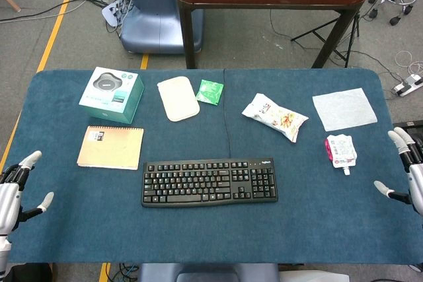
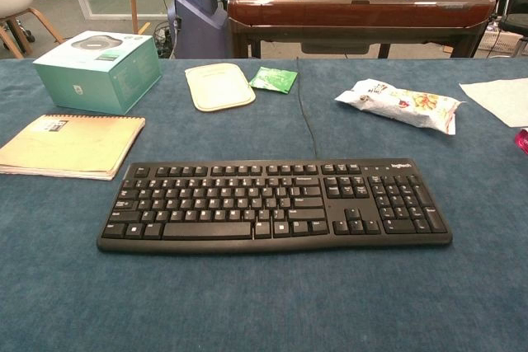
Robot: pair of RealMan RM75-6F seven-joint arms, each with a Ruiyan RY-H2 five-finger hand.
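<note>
- my left hand [image 1: 14, 186] hangs at the near left edge of the table [image 1: 317, 222], fingers spread wide, thumb out, nothing in it and touching nothing.
- the thing nearest it is the notebook [image 1: 110, 147], lying flat further in and a little farther off, well apart from my fingers; the teal box [image 1: 111, 94] stands just beyond it.
- the keyboard [image 1: 209, 181] lies square across the near middle, its cable running away to the far edge; past it are a cream pad [image 1: 178, 98] and a green sachet [image 1: 210, 91] side by side.
- right of centre a snack bag [image 1: 274, 116] lies slantwise, with a white cloth [image 1: 344, 108] at the far right.
- the small pouch [image 1: 340, 151] lies flat just nearer than the cloth, spout toward me, close to my right hand but not touching it.
- my right hand [image 1: 410, 170] hovers at the right edge, also fully open and holding nothing, partly cut off by the frame.
- as i judge it, this is the step before any reach: neither hand is committed to a thing.
- a grasp on the pouch would call for a short move inward and down, with the fingers closing across its thin body; the notebook would need a longer reach and a pinch at its near edge.
</note>
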